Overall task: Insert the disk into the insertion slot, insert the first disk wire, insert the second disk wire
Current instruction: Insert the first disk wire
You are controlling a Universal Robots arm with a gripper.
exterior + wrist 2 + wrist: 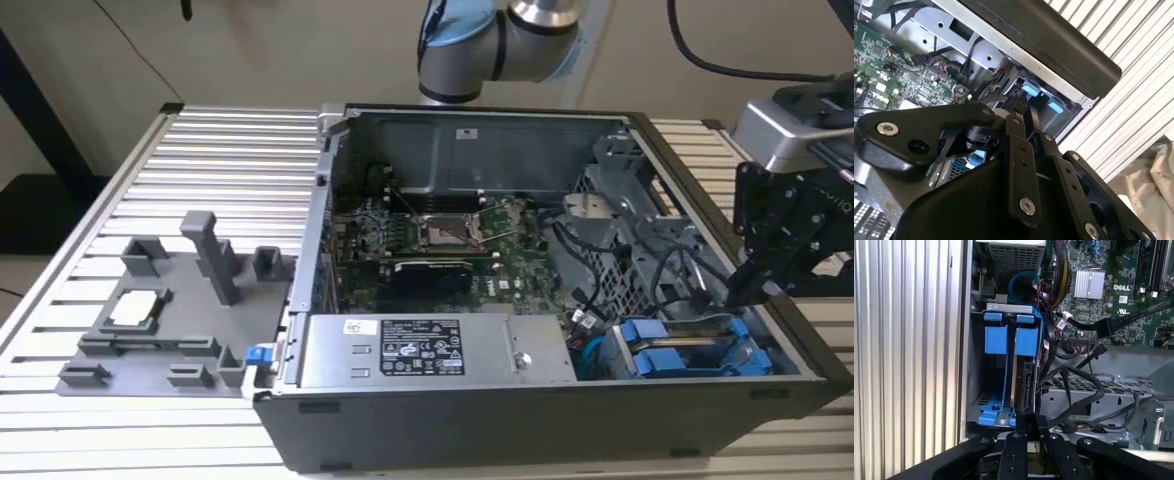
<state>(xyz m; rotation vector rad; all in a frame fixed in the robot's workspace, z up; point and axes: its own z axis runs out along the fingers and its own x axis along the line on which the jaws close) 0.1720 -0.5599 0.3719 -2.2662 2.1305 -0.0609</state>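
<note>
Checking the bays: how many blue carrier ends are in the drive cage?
2, side by side in the drive cage: the disk's, nearer the motherboard, and the other carrier end, nearer the case wall. Others may be hidden.

The disk [1023, 382], a dark slab seen edge-on and clipped in a bright blue carrier frame, stands on its edge inside the insertion slot [1004, 307], a narrow bay of the grey metal drive cage. It sits just beside a second blue carrier [995, 337], and their blue end tabs are level.
</note>
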